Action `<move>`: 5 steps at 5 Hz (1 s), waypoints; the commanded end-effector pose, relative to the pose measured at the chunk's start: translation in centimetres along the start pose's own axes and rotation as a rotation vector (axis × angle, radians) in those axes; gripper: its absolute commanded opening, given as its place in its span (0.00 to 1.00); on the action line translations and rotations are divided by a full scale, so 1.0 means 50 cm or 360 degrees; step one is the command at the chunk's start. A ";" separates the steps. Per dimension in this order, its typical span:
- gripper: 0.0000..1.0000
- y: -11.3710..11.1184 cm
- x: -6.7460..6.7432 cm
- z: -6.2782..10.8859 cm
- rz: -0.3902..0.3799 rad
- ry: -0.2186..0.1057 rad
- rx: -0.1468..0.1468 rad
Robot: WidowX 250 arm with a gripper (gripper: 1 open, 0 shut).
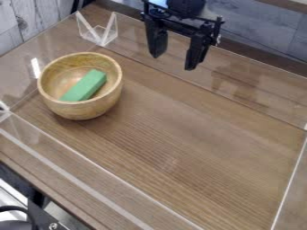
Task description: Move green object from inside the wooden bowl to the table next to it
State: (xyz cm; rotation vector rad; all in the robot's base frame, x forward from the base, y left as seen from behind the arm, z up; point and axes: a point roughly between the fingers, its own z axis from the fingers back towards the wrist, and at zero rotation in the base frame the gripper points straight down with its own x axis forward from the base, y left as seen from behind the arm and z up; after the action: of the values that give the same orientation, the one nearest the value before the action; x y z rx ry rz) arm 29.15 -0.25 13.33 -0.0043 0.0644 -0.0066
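Note:
The green object (85, 86), a small flat bright-green block, lies inside the wooden bowl (81, 105), tilted against the bowl's pale inner wall. The bowl stands at the left of the table (192, 144). My gripper (175, 51) hangs in the air at the back of the table, well to the right of and behind the bowl. Its two black fingers (156, 40) point down and stand wide apart with nothing between them.
Low clear acrylic walls (144, 199) edge the brown wood-grain tabletop. A clear acrylic bracket (99, 30) stands at the back left corner, behind the bowl. Bare tabletop stretches to the right of and in front of the bowl.

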 end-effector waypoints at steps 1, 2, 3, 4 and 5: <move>1.00 0.032 -0.013 0.000 0.0116 -0.0017 -0.0004; 1.00 0.082 -0.038 -0.034 0.0101 -0.0054 0.0006; 1.00 0.142 -0.067 -0.068 0.0052 -0.0111 0.0021; 1.00 0.206 -0.083 -0.057 0.0126 -0.0180 0.0039; 1.00 0.254 -0.085 -0.054 0.0223 -0.0218 0.0050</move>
State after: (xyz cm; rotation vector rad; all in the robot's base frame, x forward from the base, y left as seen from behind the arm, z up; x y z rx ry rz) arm 23.82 12.11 9.43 0.0090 -0.0179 0.1435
